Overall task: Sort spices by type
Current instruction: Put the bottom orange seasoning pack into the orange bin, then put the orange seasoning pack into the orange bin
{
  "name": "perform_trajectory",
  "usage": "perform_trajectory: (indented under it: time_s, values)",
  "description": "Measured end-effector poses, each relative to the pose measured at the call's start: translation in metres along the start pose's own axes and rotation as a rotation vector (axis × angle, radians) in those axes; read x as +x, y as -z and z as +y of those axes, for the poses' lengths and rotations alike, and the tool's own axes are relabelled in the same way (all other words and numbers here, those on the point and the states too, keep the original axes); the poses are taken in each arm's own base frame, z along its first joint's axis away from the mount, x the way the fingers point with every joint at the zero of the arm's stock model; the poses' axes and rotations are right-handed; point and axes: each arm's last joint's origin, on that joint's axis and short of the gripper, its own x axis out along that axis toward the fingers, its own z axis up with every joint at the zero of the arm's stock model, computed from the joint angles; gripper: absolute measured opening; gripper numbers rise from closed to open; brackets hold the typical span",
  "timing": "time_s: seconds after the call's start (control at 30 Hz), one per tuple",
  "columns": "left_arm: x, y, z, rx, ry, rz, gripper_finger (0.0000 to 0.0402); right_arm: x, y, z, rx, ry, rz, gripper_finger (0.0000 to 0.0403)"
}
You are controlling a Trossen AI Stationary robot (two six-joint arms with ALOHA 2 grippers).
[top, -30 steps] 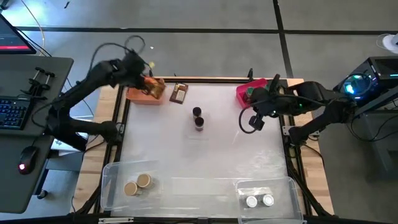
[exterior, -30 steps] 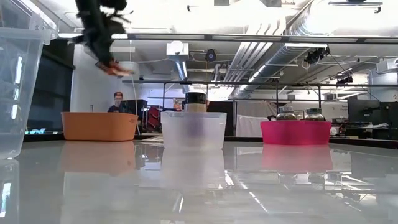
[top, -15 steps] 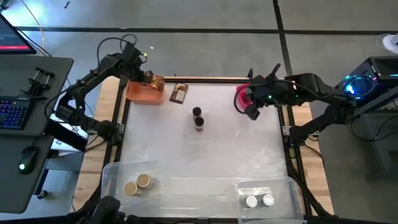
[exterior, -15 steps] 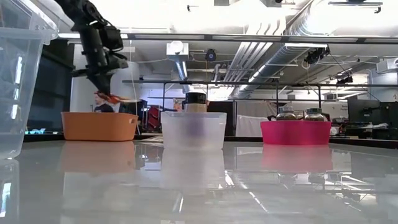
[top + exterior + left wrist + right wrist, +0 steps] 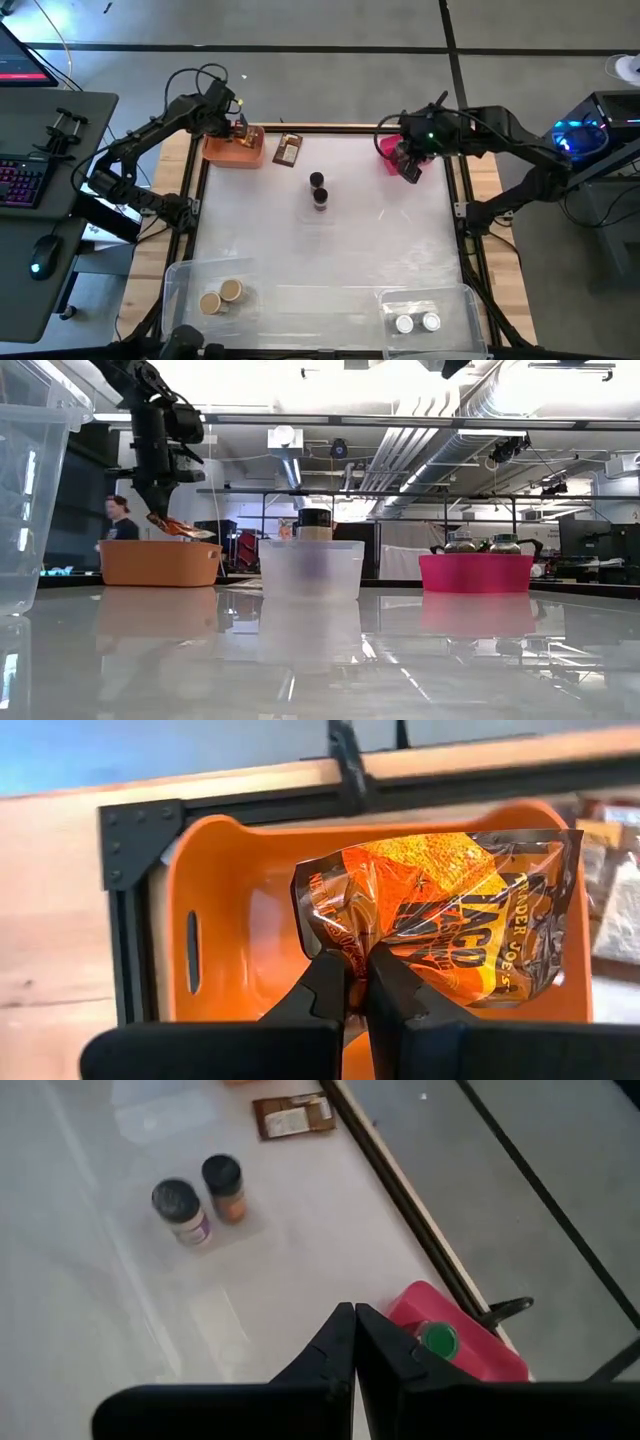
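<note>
— Look at the left gripper (image 5: 358, 982): fingers pressed tight on the edge of an orange packet (image 5: 440, 915), which hangs just above the orange bin (image 5: 215, 890).

— Directly under it, yes. I'd say the good move here is to sink a little lower before letting go, so the packet lands flat inside and doesn't catch the rim.

— And the right gripper (image 5: 354, 1342)?

— Pinched together on nothing, hanging over the pink bin (image 5: 470, 1342), with a green-capped jar (image 5: 437, 1341) right beneath its tips.

— What else is out there?

— Ahead of the right gripper, two dark-capped jars (image 5: 198, 1197) stand side by side mid-table, and a brown packet (image 5: 293, 1114) lies beyond them, close to the left gripper's bin.

— Careful with that packet; it's floppy and held by one edge only. A gentle release should do it.
</note>
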Motion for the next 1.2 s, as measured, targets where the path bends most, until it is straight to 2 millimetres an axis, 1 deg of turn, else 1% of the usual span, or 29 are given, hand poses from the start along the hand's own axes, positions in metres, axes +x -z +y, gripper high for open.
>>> perform_trajectory:
  time_s: [0.1,0.3,0.47,0.73,0.93,1.2]
  values:
    - [0.000,0.001,-0.001,-0.034,-0.022,-0.004,0.0000,0.002,-0.001,-0.006,-0.030,-0.013,0.010,0.0000]
    - [0.007,0.003,-0.004,-0.024,-0.044,0.045,0.0002,0.004,-0.001,-0.012,-0.045,-0.042,0.023,0.0000]
    - [0.013,0.002,-0.006,-0.018,-0.049,0.059,0.0014,0.005,-0.002,-0.013,-0.060,-0.062,0.025,0.0000]
    - [0.028,-0.001,-0.011,-0.001,-0.068,0.091,0.0040,0.005,-0.001,-0.013,-0.057,-0.062,0.026,0.0000]
    - [0.030,0.000,-0.011,0.031,-0.090,0.099,0.0075,0.005,0.000,-0.012,-0.056,-0.095,0.042,0.0000]
    - [0.030,0.002,-0.010,0.063,-0.093,0.123,0.0148,0.004,0.003,-0.011,-0.075,-0.123,0.071,0.0000]
